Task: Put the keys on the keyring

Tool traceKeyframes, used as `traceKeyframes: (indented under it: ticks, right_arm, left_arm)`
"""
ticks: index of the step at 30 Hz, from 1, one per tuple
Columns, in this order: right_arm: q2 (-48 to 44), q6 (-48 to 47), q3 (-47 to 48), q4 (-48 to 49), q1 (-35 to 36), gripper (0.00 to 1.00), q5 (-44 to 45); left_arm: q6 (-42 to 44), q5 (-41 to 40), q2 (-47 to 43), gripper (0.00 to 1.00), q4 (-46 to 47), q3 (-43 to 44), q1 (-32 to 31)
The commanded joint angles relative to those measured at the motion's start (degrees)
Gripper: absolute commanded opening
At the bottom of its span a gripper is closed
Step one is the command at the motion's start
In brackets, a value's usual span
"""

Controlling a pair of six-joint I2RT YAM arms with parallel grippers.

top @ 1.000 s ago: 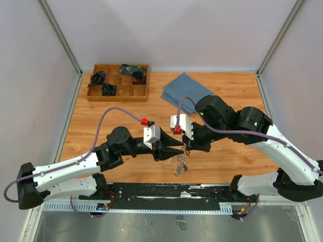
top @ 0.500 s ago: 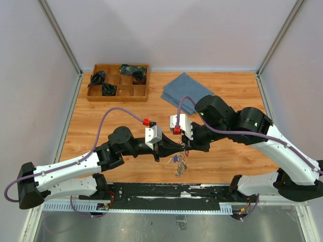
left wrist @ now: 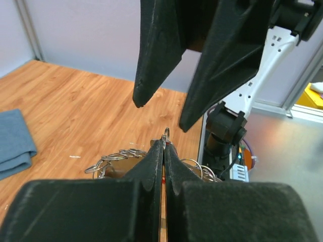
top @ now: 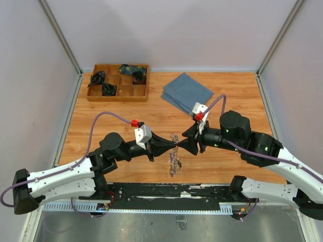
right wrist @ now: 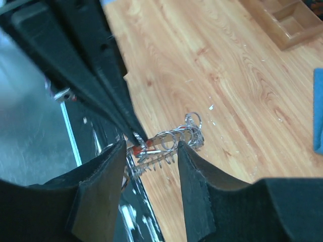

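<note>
Two arms meet tip to tip over the desk (top: 81, 116), with one keyring (top: 174, 154) between them, its keys (top: 172, 169) too crowded to count. The left tool (top: 173, 146) is pinched tight on a loop of the keyring, and the bunch dangles under it. The right tool (top: 181, 145) has its jaws apart, facing the left one and gripping nothing. One wooden tray (top: 117, 99) and one blue cloth (top: 186, 92) lie farther back. A second ago the right tool was clamped closed and its arm arched over the middle; its jaws have since opened

Lab test cell: grey panel walls (top: 176, 30), wooden tabletop (top: 237, 96).
</note>
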Motion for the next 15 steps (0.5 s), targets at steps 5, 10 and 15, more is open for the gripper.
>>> traceKeyframes:
  ticks: [5,10,15]
  right_arm:
    - [-9.3,35.5,-16.7,31.4,1.3,0.48,13.6]
    - [-11.2,38.2,-18.9,33.8,1.3,0.48,14.4]
    - [-10.7,39.0,-18.4,33.0,1.2,0.46,12.8]
  left_arm:
    - [-1.1,-6.6,-5.6,0.00,6.6,-2.2,0.2]
    - [-1.2,-7.5,-6.6,0.01,7.2,-2.6,0.2]
    - [-1.1,-7.6,-6.9,0.01,7.8,-2.5,0.2]
